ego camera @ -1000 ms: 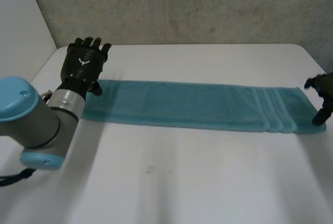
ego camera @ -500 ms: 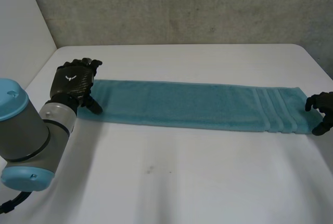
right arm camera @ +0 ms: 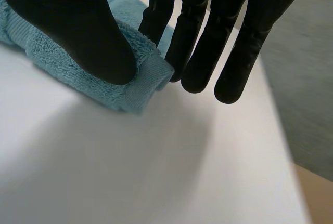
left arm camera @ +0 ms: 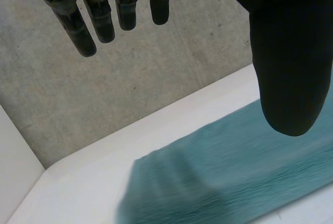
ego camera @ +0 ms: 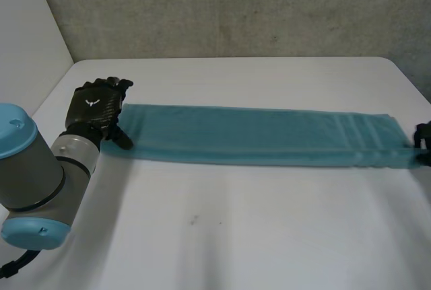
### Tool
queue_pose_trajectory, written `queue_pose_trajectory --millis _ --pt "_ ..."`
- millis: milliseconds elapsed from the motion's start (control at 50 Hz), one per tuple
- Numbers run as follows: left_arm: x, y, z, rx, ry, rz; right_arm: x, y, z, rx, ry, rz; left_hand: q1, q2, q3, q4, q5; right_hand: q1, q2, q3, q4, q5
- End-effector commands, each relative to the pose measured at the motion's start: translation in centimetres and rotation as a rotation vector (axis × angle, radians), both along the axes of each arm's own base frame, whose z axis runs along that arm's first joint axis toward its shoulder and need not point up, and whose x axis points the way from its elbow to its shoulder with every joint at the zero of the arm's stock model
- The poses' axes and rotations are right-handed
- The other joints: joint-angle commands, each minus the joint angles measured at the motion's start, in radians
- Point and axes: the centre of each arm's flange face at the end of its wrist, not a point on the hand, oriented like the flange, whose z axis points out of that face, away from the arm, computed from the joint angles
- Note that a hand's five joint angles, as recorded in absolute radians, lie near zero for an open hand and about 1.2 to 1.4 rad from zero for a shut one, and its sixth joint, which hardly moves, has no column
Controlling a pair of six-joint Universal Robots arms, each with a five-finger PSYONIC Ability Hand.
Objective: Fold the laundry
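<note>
A long teal towel (ego camera: 256,135), folded into a narrow strip, lies across the white table (ego camera: 222,236). My left hand (ego camera: 94,105) hovers at the strip's left end, its thumb near the front corner. In the left wrist view the left hand (left arm camera: 286,52) is open with straight, spread fingers, and the towel's end (left arm camera: 223,182) lies below it. My right hand (ego camera: 424,143) is at the strip's right end by the table's edge. In the right wrist view the right hand (right arm camera: 67,21) pinches the towel's end corner (right arm camera: 143,86) between thumb and straight fingers.
A grey concrete wall (ego camera: 236,7) runs behind the table. A white panel (ego camera: 27,41) stands at the far left. The table's right edge (right arm camera: 281,146) lies just past my right hand's fingertips.
My right hand has closed on the towel's right end and drawn it rightward, stretching the strip flatter. My left hand came down to the left end and has since stayed still.
</note>
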Motion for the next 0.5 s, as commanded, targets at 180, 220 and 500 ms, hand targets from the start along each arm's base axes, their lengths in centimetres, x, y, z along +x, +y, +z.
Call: queue_pose_trajectory --millis 180,220,500 --pt "0.0 0.2 0.5 -0.012 0.004 0.0 -8.2 -3.1 5.6 -0.186 0.25 -0.317 -0.024 -0.03 -0.043 -0.032 -0.047 0.448 0.22 0.216 0.206 0.263" --pt "0.0 0.2 0.5 -0.012 0.004 0.0 -6.0 -3.3 6.3 -0.211 0.244 -0.27 -0.024 -0.03 -0.043 -0.032 -0.047 0.448 0.22 0.216 0.206 0.263" --pt "0.3 0.2 1.1 -0.028 0.01 0.007 23.6 4.0 11.9 -0.47 0.027 0.414 -0.024 -0.03 -0.043 -0.032 -0.047 0.448 0.22 0.216 0.206 0.263"
